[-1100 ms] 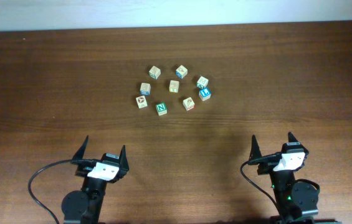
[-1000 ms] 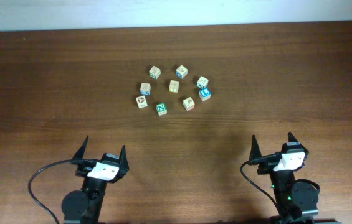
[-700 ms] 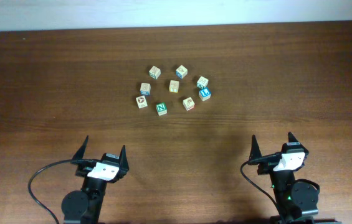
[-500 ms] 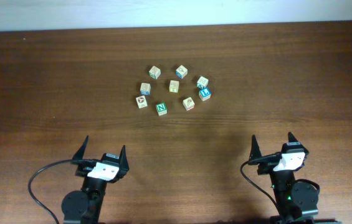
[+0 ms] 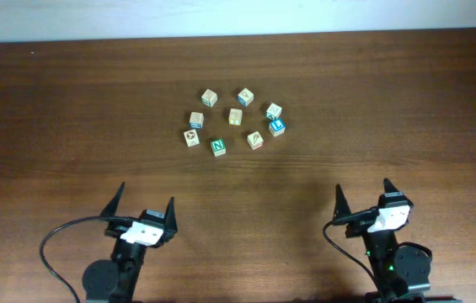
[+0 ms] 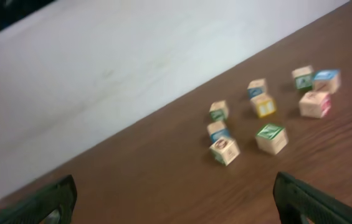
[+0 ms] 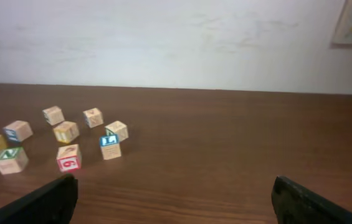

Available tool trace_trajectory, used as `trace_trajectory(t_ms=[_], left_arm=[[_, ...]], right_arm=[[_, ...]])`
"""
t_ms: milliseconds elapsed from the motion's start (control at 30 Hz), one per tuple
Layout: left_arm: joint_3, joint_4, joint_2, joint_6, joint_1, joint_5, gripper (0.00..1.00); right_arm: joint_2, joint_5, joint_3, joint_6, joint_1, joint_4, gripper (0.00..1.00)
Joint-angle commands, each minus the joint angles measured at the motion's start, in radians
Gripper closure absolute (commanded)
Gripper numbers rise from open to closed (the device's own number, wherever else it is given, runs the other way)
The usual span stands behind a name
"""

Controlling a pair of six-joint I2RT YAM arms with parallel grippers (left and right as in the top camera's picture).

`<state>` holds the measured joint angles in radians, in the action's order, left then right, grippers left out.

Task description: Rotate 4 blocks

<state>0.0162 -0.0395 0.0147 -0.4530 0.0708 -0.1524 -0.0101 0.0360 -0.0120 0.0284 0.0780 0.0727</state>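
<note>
Both arms sit at the near edge of the table [image 5: 69,101], the left tool [image 5: 147,195] and the right tool [image 5: 362,187] each spread wide and holding nothing. The blocks [image 5: 246,130] lie ahead in a loose cluster between the arms. The green "N" block [image 5: 218,146] is nearest the left tool. To its right come the orange-red picture block [image 5: 255,140], then the blue block [image 5: 277,126], with the green-marked block [image 5: 273,110] farther back (likelier work for the right tool). All are small light-wood cubes, standing apart.

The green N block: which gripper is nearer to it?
Left. The left gripper is on the robot's side of the green N block, a little left; the right gripper is much farther off to the right.
</note>
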Motion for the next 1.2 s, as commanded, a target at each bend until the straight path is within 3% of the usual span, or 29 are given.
trace_trajectory(t_ms=[0,233,333,467,567,700,800,900,933,967,1000,1067,1167], left_arm=[[-0.007,0.049,-0.010,-0.012,0.003,-0.115,0.01],[0.065,0.129,0.046,0.071,0.003,-0.212,0.01],[0.204,0.115,0.198,0.101,0.003,-0.212,0.01],[0.426,0.090,0.526,0.100,0.003,-0.262,0.01],[0.658,-0.028,0.803,0.100,0.003,-0.386,0.01],[1.114,-0.441,1.226,0.100,0.003,-0.455,0.01],[1.165,-0.471,1.310,0.100,0.003,-0.454,0.01],[1.165,-0.483,1.311,0.100,0.003,-0.455,0.01],[1.165,-0.488,1.311,0.100,0.003,-0.453,0.01],[1.165,-0.477,1.311,0.101,0.003,-0.408,0.01],[1.165,-0.475,1.313,0.196,0.003,-0.287,0.01],[1.168,-0.475,1.326,0.256,0.003,-0.098,0.01],[1.225,-0.476,1.424,0.342,0.003,0.047,0.01]], right_arm=[[0.004,0.047,-0.021,0.040,-0.006,-0.002,0.01],[0.000,0.098,-0.222,0.040,-0.006,0.098,0.01],[-0.027,0.141,-0.286,0.039,-0.006,0.123,0.02],[-0.154,0.201,-0.373,0.040,-0.006,0.124,0.02],[-0.321,0.273,-0.484,0.039,-0.006,0.145,0.02],[-0.703,0.326,-0.806,0.040,-0.006,0.369,0.02],[-0.985,0.434,-0.993,0.040,-0.006,0.497,0.02],[-1.220,0.510,-1.021,0.040,-0.006,0.387,0.02],[-1.305,0.537,-1.021,0.040,-0.006,0.336,0.06],[-1.365,0.525,-1.021,0.064,-0.006,0.314,0.17],[-1.397,0.466,-1.021,0.112,0.001,0.296,0.18],[-1.407,0.302,-1.022,0.181,0.047,0.273,0.18],[-1.421,0.054,-1.022,0.274,0.160,0.213,0.19]])
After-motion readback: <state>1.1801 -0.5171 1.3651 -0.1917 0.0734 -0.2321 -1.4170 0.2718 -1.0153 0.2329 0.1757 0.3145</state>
